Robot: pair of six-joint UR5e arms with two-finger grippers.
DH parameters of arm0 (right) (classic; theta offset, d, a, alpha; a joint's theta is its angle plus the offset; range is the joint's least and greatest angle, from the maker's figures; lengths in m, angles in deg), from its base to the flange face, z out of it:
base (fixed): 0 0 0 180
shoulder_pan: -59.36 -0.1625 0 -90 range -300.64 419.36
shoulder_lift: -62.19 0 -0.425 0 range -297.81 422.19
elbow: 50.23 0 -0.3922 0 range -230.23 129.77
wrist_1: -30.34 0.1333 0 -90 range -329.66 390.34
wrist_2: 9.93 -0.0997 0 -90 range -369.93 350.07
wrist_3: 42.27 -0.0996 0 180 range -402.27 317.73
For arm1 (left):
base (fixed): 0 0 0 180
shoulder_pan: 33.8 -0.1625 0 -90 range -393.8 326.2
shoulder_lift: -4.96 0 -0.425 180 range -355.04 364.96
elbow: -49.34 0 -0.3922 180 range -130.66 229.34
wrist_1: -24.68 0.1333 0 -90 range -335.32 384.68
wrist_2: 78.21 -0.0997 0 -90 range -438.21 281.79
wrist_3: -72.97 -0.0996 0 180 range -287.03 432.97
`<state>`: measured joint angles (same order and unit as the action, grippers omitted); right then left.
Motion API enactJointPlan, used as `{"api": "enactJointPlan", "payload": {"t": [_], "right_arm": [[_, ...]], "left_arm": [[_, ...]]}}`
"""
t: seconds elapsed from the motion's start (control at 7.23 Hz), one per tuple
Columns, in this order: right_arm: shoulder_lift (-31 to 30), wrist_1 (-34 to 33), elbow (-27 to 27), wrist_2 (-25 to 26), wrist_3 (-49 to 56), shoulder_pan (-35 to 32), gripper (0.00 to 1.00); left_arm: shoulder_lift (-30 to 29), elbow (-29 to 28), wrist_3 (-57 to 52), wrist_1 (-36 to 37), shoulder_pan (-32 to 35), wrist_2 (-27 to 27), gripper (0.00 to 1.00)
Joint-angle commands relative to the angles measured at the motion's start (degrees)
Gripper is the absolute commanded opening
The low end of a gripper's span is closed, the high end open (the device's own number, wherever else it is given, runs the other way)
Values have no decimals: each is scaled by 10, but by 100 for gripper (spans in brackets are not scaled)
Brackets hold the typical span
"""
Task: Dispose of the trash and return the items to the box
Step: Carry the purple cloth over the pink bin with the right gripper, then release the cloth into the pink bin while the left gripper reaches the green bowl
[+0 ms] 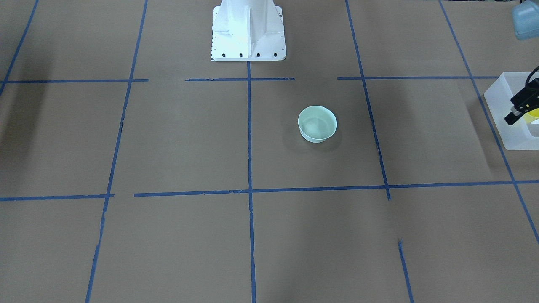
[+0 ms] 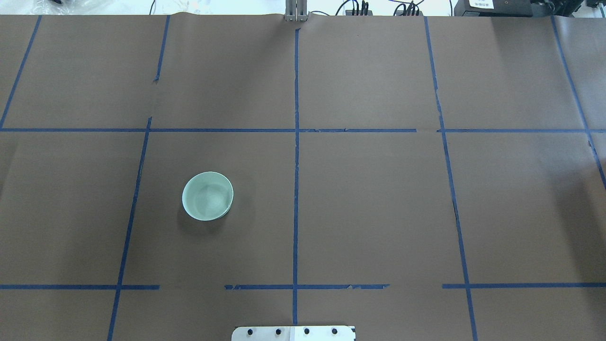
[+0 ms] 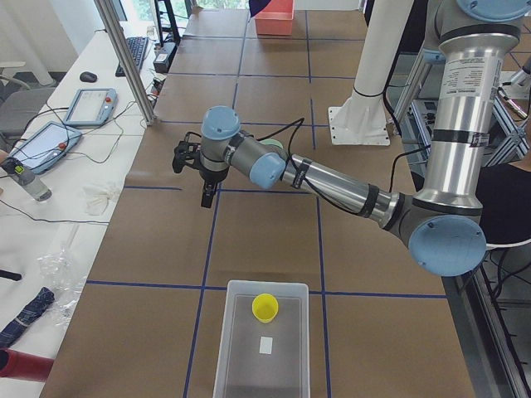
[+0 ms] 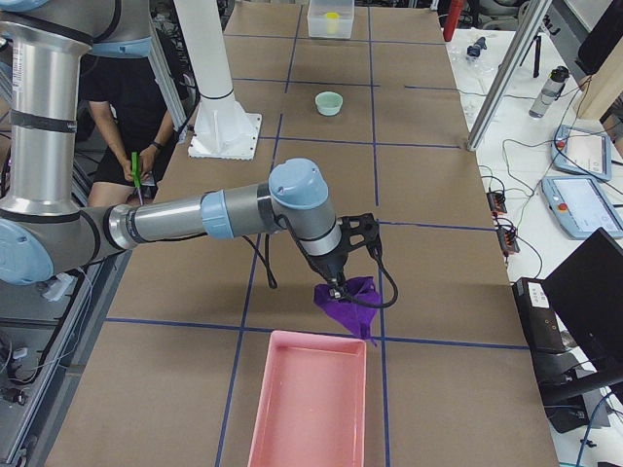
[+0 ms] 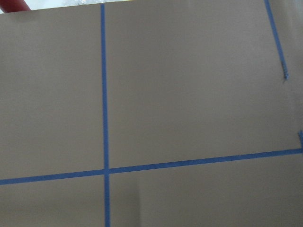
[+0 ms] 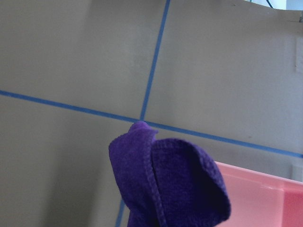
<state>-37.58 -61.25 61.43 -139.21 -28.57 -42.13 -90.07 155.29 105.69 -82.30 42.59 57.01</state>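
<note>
The yellow cup (image 3: 265, 307) stands inside the frosted-white box (image 3: 222, 348) at the table's left end; both also show in the front view, the cup (image 1: 534, 112) and the box (image 1: 501, 126). My left gripper (image 3: 206, 196) hangs in the air, apart from the box and with nothing in it; its jaws stand wide open. My right gripper (image 4: 337, 286) holds a purple cloth (image 6: 165, 179) well above the table by the near edge of a pink tray (image 4: 311, 409). The fingers are hidden in both wrist views.
A pale green bowl (image 2: 207, 195) stands upright and empty on the brown, blue-taped table, on the robot's left half. The white robot base (image 1: 248, 31) is at the table's edge. A white label (image 3: 265, 345) lies in the box.
</note>
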Motion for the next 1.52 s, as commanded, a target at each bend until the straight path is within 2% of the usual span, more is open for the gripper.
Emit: {"api": "enactJointPlan", "payload": {"t": [0.0,0.28,0.55,0.83,0.97,1.11,1.38], "right_arm": [[2,-47,-35,52,116,-29,0],[5,-42,-107,60,163,-31,0],[10,-33,-148,70,195,-31,0],[18,39,-221,71,193,-31,0],[32,51,-252,71,190,-29,40],[43,52,-281,65,186,-31,99],[46,52,-283,63,175,-31,100]], "left_arm": [[-6,-8,157,-100,-101,-5,100],[-11,-49,258,-211,-152,-7,100],[-31,-65,282,-220,-184,-42,100],[-63,-75,319,-217,-211,-52,100],[-72,-72,350,-216,-248,-101,100],[-74,-69,370,-214,-290,-142,100],[-79,-63,384,-197,-311,-164,100]]}}
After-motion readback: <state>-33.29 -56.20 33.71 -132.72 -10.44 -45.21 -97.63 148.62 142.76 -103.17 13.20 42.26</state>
